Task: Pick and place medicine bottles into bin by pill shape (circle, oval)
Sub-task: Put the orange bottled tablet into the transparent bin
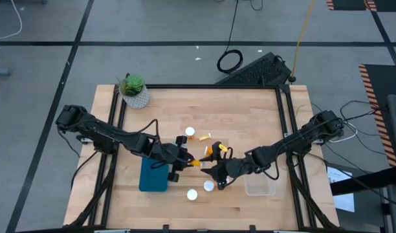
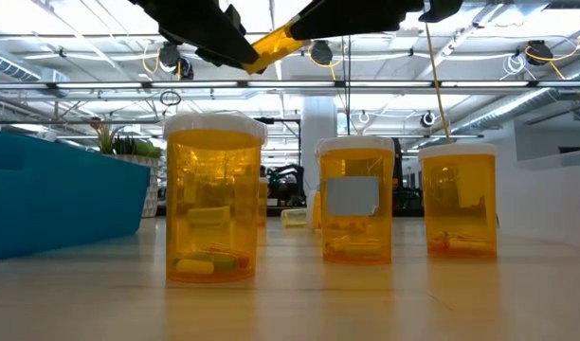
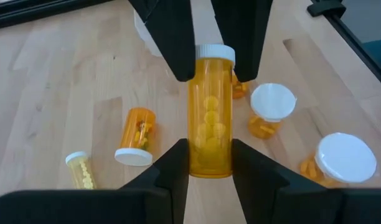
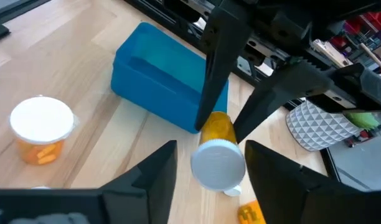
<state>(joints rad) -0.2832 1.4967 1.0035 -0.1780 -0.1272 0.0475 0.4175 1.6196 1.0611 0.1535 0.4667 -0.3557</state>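
- The left claw (image 1: 185, 162) and the right claw (image 1: 208, 169) meet above the middle of the bench (image 1: 263, 116), with one pill bottle (image 3: 210, 118) in the air between them.
- The left claw's fingers (image 3: 178, 165) are narrowed on the bottle's base.
- The right claw's fingers flank its white cap; contact is unclear.
- Other bottles (image 2: 214, 197) stand below, near the blue bin (image 1: 153, 175).

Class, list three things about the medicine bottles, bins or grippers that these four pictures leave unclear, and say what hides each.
1. High view: the held bottle is too small to tell which gripper grips it.
2. Low view: both grippers are cut off by the top edge.
3. Low view: the right bottle's pills are blurred, their shape unreadable.
4. Right wrist view: the blue bin's inside is hidden behind its wall.
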